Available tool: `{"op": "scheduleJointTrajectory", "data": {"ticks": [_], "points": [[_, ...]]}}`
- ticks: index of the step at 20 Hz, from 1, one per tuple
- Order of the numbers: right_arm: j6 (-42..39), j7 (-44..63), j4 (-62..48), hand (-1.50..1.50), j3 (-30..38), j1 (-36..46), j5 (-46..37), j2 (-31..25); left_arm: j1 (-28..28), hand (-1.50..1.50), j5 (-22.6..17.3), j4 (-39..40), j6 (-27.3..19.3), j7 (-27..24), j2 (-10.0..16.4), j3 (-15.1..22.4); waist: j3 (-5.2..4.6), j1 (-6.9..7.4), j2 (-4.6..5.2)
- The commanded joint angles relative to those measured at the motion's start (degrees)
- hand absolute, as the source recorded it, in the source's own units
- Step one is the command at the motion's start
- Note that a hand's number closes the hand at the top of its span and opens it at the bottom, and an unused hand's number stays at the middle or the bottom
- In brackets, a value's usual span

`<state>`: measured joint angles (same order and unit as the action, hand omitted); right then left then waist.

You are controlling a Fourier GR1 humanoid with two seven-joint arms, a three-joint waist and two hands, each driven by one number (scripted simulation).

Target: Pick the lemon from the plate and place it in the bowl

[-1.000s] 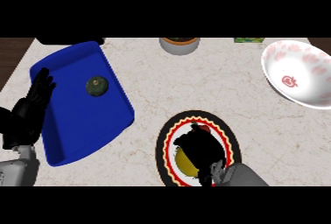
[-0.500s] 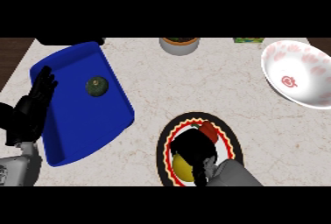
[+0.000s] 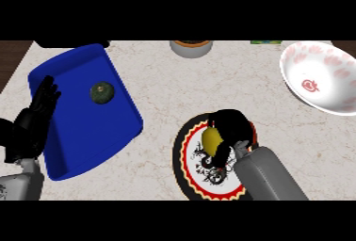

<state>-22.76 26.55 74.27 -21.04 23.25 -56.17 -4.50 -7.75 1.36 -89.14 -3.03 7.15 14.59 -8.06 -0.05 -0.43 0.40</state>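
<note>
Overhead, the head view looks down on a pale marbled desk (image 3: 167,84). At about 5 o'clock from the view's middle lies a round plate (image 3: 182,159) with a black rim and a red and yellow patterned band. The lemon (image 3: 211,138) sits over the upper part of this plate, its yellow side showing toward 9 o'clock. The right hand (image 3: 234,128) comes in from 5 o'clock on a grey forearm (image 3: 270,178) and is closed around the lemon, its black fingers curled over the fruit's top and far side. Whether the lemon rests on the plate or is just off it cannot be told.

At 2 o'clock, well apart from the plate, stands the bowl (image 3: 327,89), white with red markings inside, and nothing shows in it.

A blue tray (image 3: 76,136) fills the 9 o'clock side, tilted in the view. A dark green round fruit (image 3: 101,92) lies in its upper half. The left hand (image 3: 33,123) rests at the view's left edge, at about 9 o'clock, overlapping the tray's left rim, with its fingers straight and pointing toward 12 o'clock, holding nothing.

At 12 o'clock a small round jar (image 3: 191,47) is cut by the top of the scene, and a green object (image 3: 266,42) shows just at 1 o'clock.
</note>
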Motion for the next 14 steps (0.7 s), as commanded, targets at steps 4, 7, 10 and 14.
{"op": "scheduleJointTrajectory", "data": {"ticks": [4,7,10,14], "points": [[12.3,24.0,-7.4,1.5,22.5,9.5,-2.9,-1.5,-0.3,0.0,-0.3,-0.6,0.6,-0.4,0.0,0.3,0.04,1.48,1.15],[15.2,32.9,-12.0,1.5,25.9,19.1,-6.9,-3.2,-1.8,0.0,0.7,-0.1,0.2,-0.5,-1.1,1.9,-0.03,3.89,1.38],[17.6,39.1,-15.8,1.5,26.2,26.9,-13.4,-7.5,-3.2,0.0,0.6,-0.8,0.8,1.1,-0.9,2.6,-0.03,4.53,0.94],[23.4,45.2,-18.0,1.5,24.0,34.1,-23.4,-9.2,-3.8,0.0,0.1,0.0,1.3,1.3,-0.6,2.4,-0.1,4.84,0.75]]}}
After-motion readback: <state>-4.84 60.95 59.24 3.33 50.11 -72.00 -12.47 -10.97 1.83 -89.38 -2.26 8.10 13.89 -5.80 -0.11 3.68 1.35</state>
